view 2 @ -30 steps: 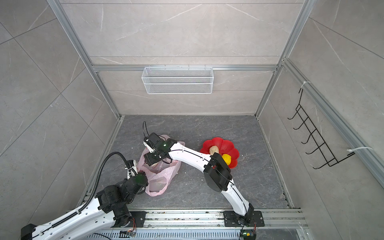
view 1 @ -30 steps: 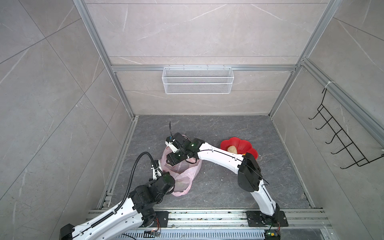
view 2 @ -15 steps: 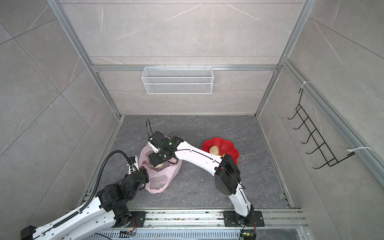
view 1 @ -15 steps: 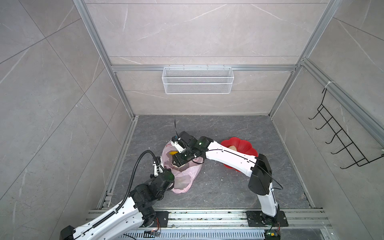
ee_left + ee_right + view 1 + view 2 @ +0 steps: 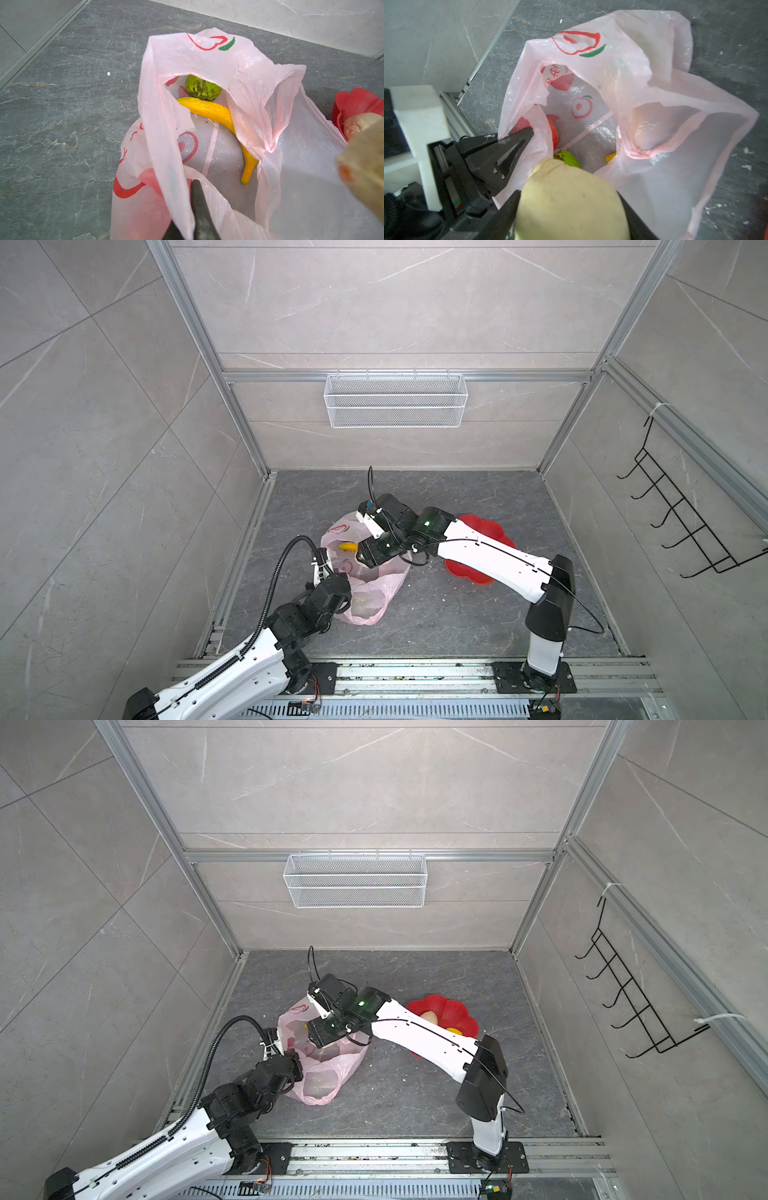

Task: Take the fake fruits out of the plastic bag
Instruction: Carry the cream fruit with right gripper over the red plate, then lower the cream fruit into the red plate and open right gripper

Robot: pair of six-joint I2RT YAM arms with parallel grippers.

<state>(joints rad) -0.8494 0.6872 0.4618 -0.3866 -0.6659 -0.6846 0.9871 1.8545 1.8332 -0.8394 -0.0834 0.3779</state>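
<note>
Pinching: my left gripper (image 5: 520,138) nips the crinkly, thin plastic bag (image 5: 654,99).
right gripper (image 5: 571,214): I clamp a smooth, rounded pale fruit (image 5: 564,182).

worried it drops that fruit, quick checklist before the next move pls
1. Right gripper grip on pale fruit: ok, jaws clamp both sides.
2. Left gripper shut on plastic bag rim: ok.
3. Pale fruit clear of the bag's mouth: cannot tell.
4. Room in red dish: ok, bare red beside a beige fruit and a yellow one.
5. Bag emptied: not ok; banana, green fruit, red apple inside.
</note>
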